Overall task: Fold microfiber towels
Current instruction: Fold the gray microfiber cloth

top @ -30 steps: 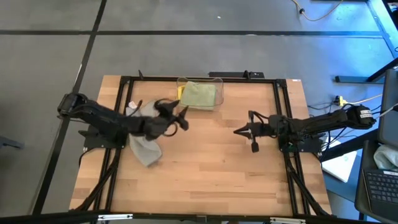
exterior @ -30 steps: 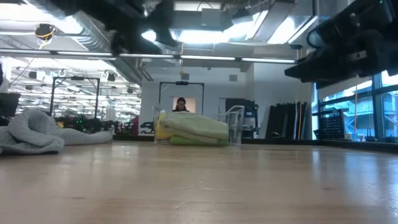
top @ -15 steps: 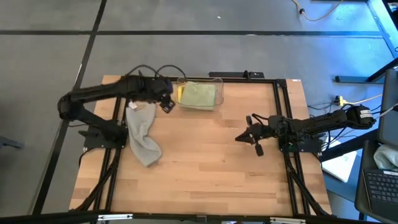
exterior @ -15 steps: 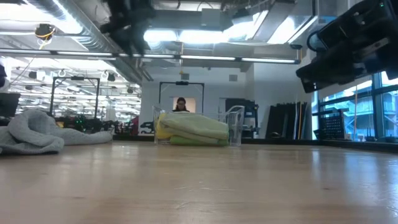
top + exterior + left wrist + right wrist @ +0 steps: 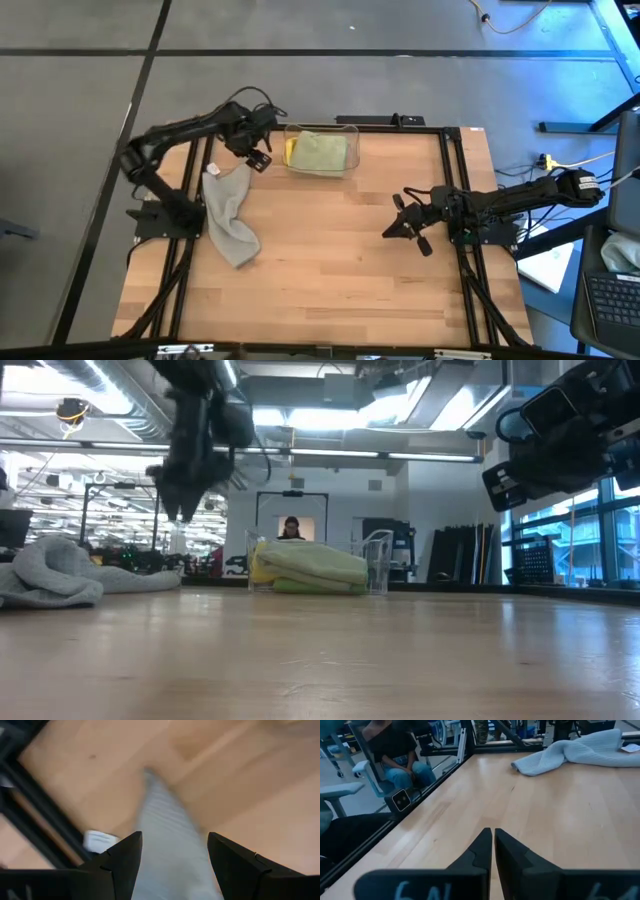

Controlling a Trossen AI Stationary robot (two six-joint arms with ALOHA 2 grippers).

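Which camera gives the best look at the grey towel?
The high view: the whole grey towel lies unfolded along the table's left side. The low view shows a bunched edge, the left wrist view a strip, the right wrist view most of its length.

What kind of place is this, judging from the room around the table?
Probably a large robotics lab or workshop. Exposed ceiling ducts and strip lights run overhead, metal-framed work stations stand behind the wooden table, and a seated person waits beside it.
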